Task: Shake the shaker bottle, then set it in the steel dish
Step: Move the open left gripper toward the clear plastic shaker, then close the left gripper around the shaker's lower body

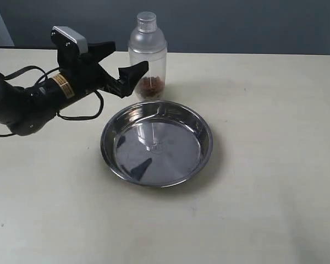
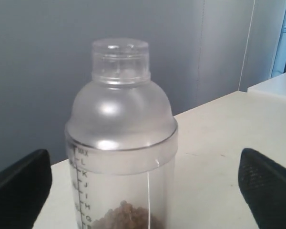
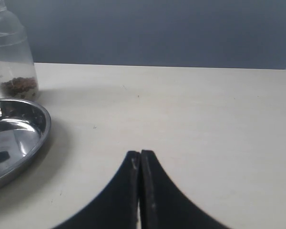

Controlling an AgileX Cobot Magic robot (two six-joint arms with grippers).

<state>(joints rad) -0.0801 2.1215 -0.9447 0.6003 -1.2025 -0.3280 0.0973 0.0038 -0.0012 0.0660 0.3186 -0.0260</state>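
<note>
The shaker bottle (image 1: 147,55) stands upright on the table just behind the steel dish (image 1: 207,130), with brown granules at its bottom. My left gripper (image 1: 125,59) reaches in from the left at the bottle's height and is open wide. In the left wrist view the shaker bottle (image 2: 121,119) fills the middle between the two black fingers (image 2: 19,183), with a gap on each side. The dish holds nothing. My right gripper (image 3: 141,155) is shut on nothing, well above bare table to the right of the steel dish (image 3: 44,128) and the shaker bottle (image 3: 12,57).
The left arm's black body and cable (image 1: 71,115) lie over the table left of the dish. A dark wall stands behind the table's far edge (image 1: 253,53). Pale tabletop (image 1: 275,165) stretches right of and in front of the dish.
</note>
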